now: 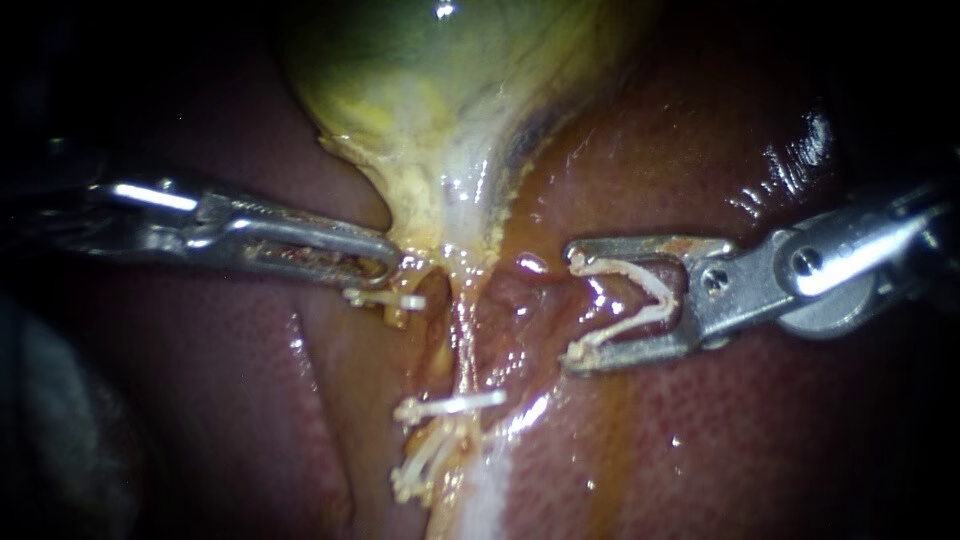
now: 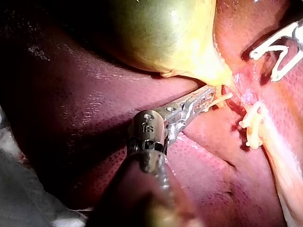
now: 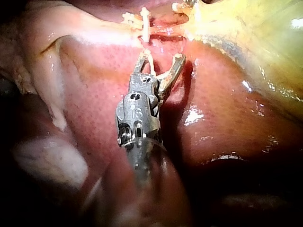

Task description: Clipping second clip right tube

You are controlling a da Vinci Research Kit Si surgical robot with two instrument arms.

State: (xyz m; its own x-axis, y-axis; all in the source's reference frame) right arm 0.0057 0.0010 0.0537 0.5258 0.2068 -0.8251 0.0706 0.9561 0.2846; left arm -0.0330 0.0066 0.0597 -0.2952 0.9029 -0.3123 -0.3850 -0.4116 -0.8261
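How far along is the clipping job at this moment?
Done: several closed clips already sit on the tubes below the gallbladder. In hand: the right instrument holds an open clip between its jaws, beside them, not yet around one. The left instrument rests at the gallbladder's neck. Left: bringing that clip around a tube and closing it.

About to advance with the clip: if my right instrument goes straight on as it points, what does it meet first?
Your right instrument would likely meet the wet reddish tissue just ahead of its open clip first, then the pale tube below the gallbladder; depth is unclear.
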